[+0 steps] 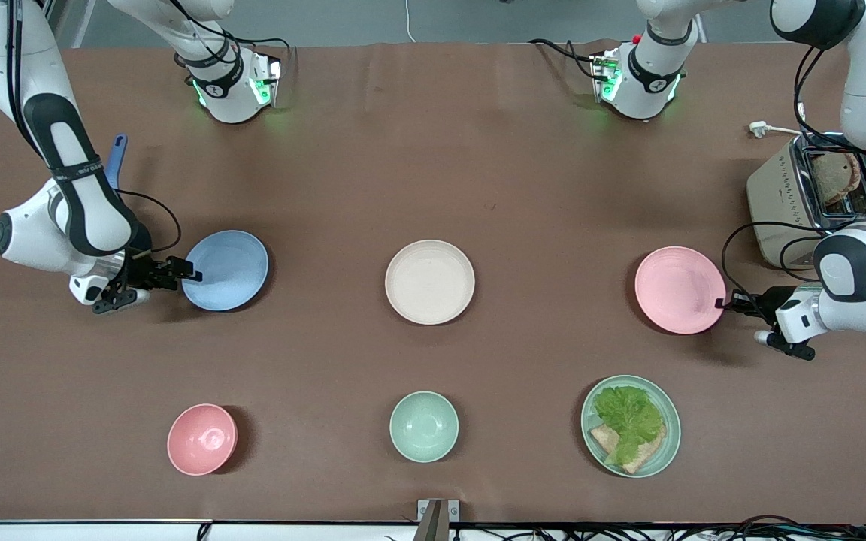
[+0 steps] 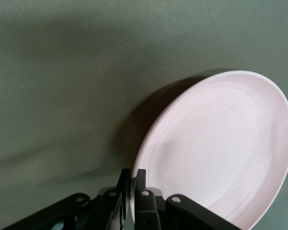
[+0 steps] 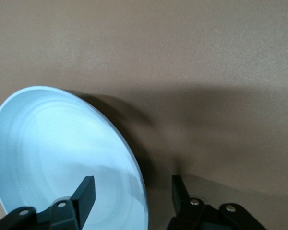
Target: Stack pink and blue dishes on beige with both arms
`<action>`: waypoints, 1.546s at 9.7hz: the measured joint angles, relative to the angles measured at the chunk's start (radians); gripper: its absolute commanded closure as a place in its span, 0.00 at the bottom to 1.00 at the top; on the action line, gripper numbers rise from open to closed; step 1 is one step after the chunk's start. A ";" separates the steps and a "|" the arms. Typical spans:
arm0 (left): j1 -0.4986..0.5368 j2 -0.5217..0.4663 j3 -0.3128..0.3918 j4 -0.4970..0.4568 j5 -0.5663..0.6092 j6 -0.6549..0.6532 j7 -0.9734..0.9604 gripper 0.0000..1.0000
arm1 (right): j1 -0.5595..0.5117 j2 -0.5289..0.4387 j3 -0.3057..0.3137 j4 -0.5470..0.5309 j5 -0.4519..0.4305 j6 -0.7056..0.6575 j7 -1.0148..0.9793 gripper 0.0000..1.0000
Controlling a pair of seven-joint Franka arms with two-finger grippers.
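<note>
So we've got the pink plate (image 1: 679, 289) sitting on the worktop (image 1: 433, 150) toward the left arm's end, and the left end effector (image 1: 725, 303) is clenched right on its rim; in the left wrist view the fingers (image 2: 140, 191) pinch the pink plate's (image 2: 221, 148) edge between them. The blue plate (image 1: 225, 270) is at the right arm's end, and the right end effector (image 1: 191, 272) straddles its rim with the jaws still apart, one finger (image 3: 84, 194) over the inside of the blue plate (image 3: 57, 148) and the other outside it, so no grip there. The beige plate (image 1: 430, 282) sits bare in the middle, between the two.

Nearer the front camera we see a pink bowl (image 1: 202, 439), a green bowl (image 1: 424, 426) and a green plate (image 1: 665, 454) with lettuce and bread. A toaster (image 1: 809, 197) with bread stands by the left arm.
</note>
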 measured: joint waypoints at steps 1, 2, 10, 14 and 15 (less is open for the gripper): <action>-0.001 0.000 -0.004 0.001 -0.002 0.000 0.001 1.00 | 0.000 0.006 0.000 0.000 0.001 0.000 -0.007 0.53; -0.002 -0.004 -0.013 0.006 -0.002 -0.011 0.001 1.00 | 0.000 0.009 0.000 0.000 0.001 0.000 -0.009 0.76; -0.083 -0.211 -0.290 0.018 -0.002 -0.170 -0.535 0.99 | -0.001 -0.002 -0.019 0.062 0.061 -0.125 0.029 1.00; -0.323 -0.203 -0.295 -0.091 0.023 0.081 -0.859 0.99 | 0.002 -0.054 -0.097 0.349 -0.037 -0.555 0.283 1.00; -0.371 -0.201 -0.296 -0.118 0.024 0.132 -0.922 0.99 | 0.018 -0.071 -0.095 0.407 -0.052 -0.620 0.380 1.00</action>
